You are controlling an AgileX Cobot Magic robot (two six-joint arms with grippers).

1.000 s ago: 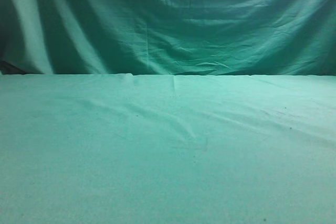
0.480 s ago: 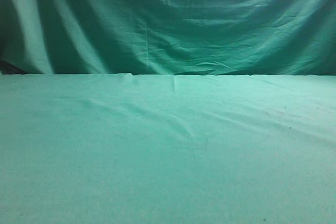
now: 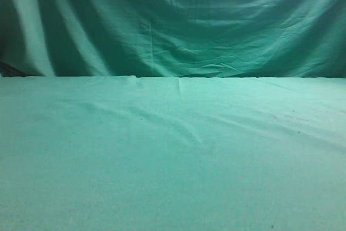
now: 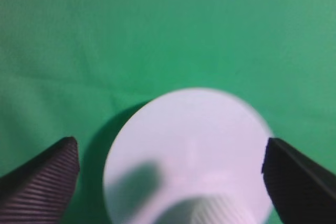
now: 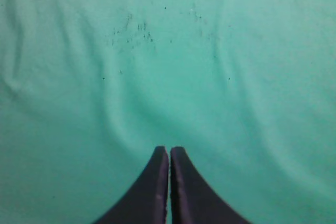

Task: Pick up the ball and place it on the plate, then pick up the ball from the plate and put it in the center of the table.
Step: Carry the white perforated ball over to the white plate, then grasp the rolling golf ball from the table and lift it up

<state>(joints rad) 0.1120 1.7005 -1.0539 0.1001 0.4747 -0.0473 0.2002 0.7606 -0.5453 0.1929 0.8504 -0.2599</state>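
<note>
Left gripper is hovering with its jaws spread wide over the white plate. The ball is showing only as a blurred dimpled patch at the bottom edge, apparently lying ungripped on the plate. Right gripper is hanging pinched together and empty above the table. Nothing is changing in the exterior view over the last second, so the left arm is probably pausing between release and re-grasp.

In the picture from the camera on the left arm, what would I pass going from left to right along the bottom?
Dark ribbed left finger of the open left hand → round white plate on the green cloth table, a ridged whitish shape at its lower edge → dark right finger.
</note>
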